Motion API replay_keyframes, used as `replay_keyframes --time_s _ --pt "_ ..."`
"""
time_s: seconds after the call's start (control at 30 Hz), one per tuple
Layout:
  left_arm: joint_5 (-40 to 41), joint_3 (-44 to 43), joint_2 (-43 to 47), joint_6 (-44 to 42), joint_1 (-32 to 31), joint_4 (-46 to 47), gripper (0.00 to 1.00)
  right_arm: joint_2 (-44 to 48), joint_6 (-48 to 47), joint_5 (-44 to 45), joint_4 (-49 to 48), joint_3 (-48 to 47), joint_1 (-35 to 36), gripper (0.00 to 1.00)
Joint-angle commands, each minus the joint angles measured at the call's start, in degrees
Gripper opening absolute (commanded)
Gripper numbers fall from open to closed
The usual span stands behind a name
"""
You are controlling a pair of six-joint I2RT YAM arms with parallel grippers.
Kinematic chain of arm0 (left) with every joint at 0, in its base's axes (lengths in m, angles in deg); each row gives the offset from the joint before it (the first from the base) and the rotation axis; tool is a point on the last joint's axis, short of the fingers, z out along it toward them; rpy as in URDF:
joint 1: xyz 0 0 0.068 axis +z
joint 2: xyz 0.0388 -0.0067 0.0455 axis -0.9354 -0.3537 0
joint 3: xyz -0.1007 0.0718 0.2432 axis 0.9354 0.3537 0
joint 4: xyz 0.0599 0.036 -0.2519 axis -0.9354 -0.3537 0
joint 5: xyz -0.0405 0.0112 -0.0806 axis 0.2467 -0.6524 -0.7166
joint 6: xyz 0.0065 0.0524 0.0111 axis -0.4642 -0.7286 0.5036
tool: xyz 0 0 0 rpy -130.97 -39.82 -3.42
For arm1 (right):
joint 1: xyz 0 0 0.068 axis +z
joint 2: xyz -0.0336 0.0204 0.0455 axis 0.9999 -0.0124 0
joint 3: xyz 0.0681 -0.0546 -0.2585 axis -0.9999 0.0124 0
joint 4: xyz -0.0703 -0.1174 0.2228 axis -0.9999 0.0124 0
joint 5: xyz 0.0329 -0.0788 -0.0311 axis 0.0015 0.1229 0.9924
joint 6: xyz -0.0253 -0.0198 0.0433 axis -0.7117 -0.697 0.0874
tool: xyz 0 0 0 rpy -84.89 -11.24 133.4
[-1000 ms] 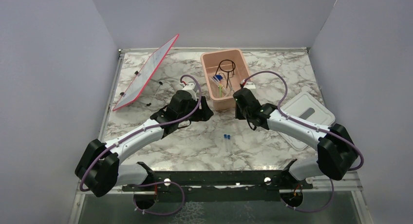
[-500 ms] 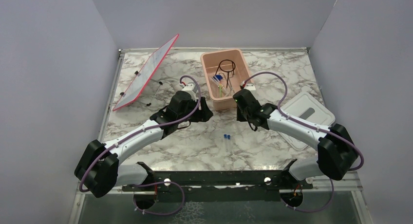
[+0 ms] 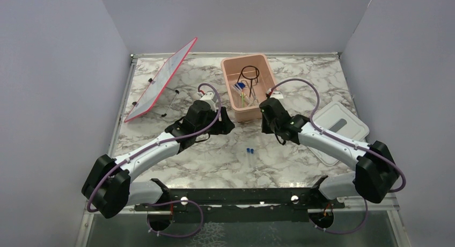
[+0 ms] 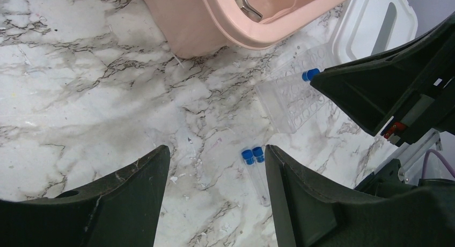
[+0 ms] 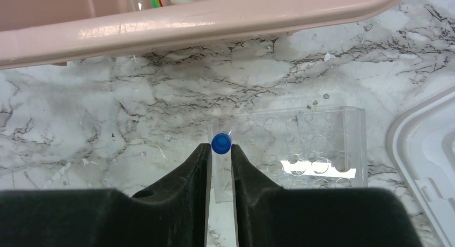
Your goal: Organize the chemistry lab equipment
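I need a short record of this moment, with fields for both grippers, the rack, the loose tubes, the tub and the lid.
left gripper: open, empty, above the table
right gripper: shut on a blue-capped tube, at one end of the clear rack
clear rack: flat on the table, between pink tub and white lid
loose tubes: two, blue caps, side by side on the table
pink tub: open, wire ring stand inside
white lid: off, lying right of the tub
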Motion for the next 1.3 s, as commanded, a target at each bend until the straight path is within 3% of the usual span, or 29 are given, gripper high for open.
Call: replay_keyframes --time_s 0.0,0.37,0.57,0.77,1.0,1.27 --pt "-0.8 0.8 1.7 0.5 0.3 1.5 0.68 1.7 -1.1 -1.1 -1.6 1.4 0.0 0.24" --pt "-0.7 1.3 2.2 1.3 0.3 1.5 0.68 7.2 0.8 -3.0 2.4 -0.1 0.1 0.43" --pt "2.2 2.4 3.5 2.2 0.3 1.2 0.68 9.9 6.1 -7.1 9.7 2.4 0.9 0.42" --pt "3.7 3.4 4.3 3.2 0.3 1.4 0.68 11.5 11.6 -10.8 10.8 6.7 6.0 0.4" --pt "4.0 4.0 4.4 3.6 0.3 1.5 0.68 4.1 15.4 -9.6 8.4 6.9 11.6 0.4" --pt "3.8 4.4 4.9 3.3 0.3 1.2 0.68 -3.3 15.6 -11.0 4.0 6.1 12.4 0.33"
